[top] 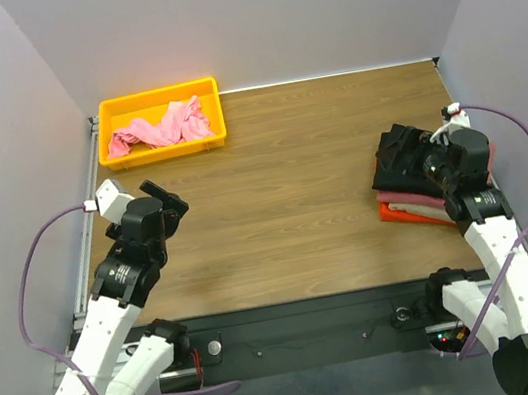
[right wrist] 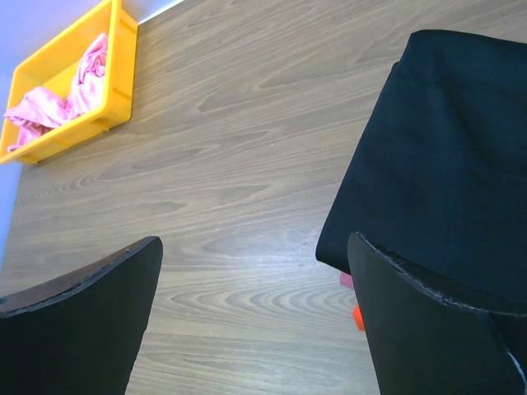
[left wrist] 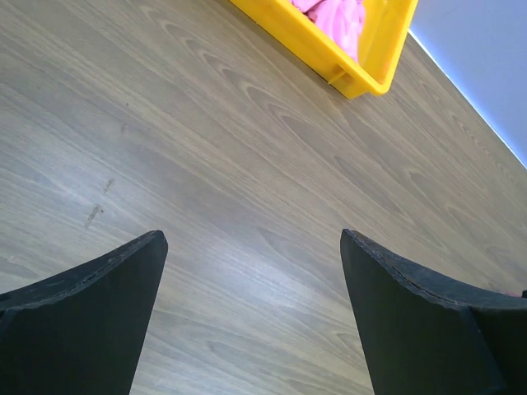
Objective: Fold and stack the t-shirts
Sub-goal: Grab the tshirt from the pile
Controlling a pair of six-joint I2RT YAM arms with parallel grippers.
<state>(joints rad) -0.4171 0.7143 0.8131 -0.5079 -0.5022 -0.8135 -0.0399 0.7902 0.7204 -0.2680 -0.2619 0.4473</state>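
A crumpled pink shirt (top: 159,130) lies in the yellow tray (top: 165,153) at the back left; it also shows in the left wrist view (left wrist: 338,15) and the right wrist view (right wrist: 58,97). A stack of folded shirts sits at the right: black (top: 401,156) on top, then pink (top: 408,197), with orange-red (top: 399,214) at the bottom. The black one fills the right wrist view's right side (right wrist: 445,148). My left gripper (top: 166,208) is open and empty over bare wood (left wrist: 251,239). My right gripper (top: 433,165) is open and empty, over the stack's back left part.
The wooden table (top: 285,204) is walled by grey panels at the back and sides. The yellow tray's corner shows in the left wrist view (left wrist: 362,78) and in the right wrist view (right wrist: 123,49). A dark rail with the arm bases runs along the near edge.
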